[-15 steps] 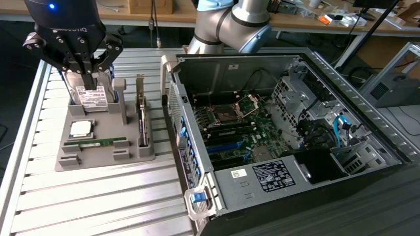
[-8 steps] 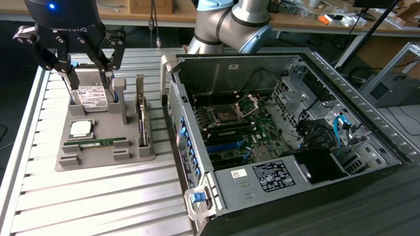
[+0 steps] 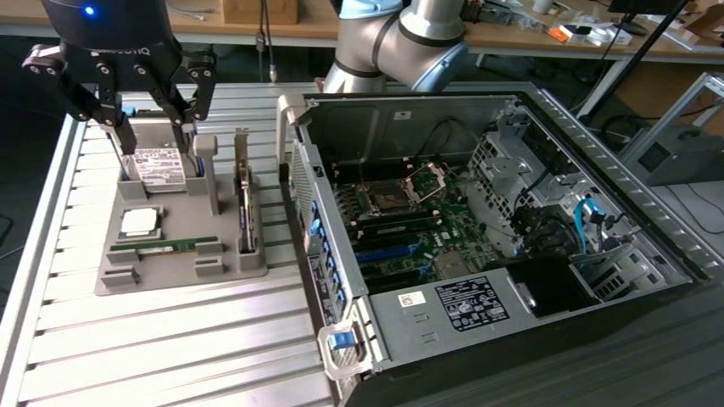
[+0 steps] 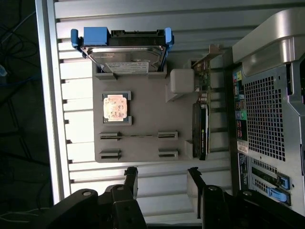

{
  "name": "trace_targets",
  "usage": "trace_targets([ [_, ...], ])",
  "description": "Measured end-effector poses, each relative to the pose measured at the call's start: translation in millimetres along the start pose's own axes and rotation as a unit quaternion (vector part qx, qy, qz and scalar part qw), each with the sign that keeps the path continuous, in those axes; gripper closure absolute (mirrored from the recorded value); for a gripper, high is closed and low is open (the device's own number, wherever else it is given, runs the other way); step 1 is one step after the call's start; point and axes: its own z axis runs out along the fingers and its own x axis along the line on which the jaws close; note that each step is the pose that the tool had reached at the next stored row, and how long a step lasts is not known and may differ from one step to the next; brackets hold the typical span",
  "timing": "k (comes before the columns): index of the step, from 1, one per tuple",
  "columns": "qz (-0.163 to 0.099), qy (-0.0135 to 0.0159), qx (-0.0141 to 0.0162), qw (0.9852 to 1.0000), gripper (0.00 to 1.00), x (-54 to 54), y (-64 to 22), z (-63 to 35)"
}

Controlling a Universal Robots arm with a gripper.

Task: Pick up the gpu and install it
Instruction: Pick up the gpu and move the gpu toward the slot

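nr pc case (image 3: 391, 326): gpu (image 3: 246, 212) on edge, lengthwise along its side

The gpu (image 3: 247, 212) is standing upright on its long edge in a narrow slot of the grey holder tray (image 3: 169, 275), running along the tray's edge on the exterior view's right. It is showing thin and dark edge-on, with its silver metal bracket (image 3: 241, 146) rising above the tray's far end.
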Motion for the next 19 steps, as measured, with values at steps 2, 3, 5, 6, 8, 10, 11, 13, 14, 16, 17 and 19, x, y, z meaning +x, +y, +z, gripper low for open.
trace_targets([
  [2, 0.0, 0.0, 0.0, 1.0, 0.46, 0.0, 0.0, 0.7],
  [3, 0.0, 0.0, 0.0, 1.0, 0.46, 0.0, -0.1, 2.1],
  [5, 0.0, 0.0, 0.0001, 1.0, 0.46, -0.2, -0.1, 3.7],
  [6, 0.0, 0.0, 0.0001, 1.0, 0.46, -0.4, -0.2, 4.7],
  [8, 0.0, 0.0, 0.0001, 1.0, 0.46, -0.9, -0.2, 6.6],
  [10, 0.0, 0.0, 0.0, 1.0, 0.46, -1.5, -0.3, 8.2],
  [11, 0.0, 0.0, 0.0, 1.0, 0.46, -1.7, -0.3, 8.7],
  [13, 0.0, 0.0, 0.0001, 1.0, 0.46, -2.0, -0.2, 9.8],
  [14, 0.0, 0.0, 0.0001, 1.0, 0.46, -2.1, -0.3, 10.2],
  [16, 0.0, 0.0, 0.0001, 1.0, 0.46, -2.2, -0.3, 11.1],
  [17, 0.0, 0.0, 0.0, 1.0, 0.46, -2.2, -0.3, 11.7],
  [19, 0.0, 0.0, 0.0001, 1.0, 0.46, -2.3, -0.4, 12.5],
])
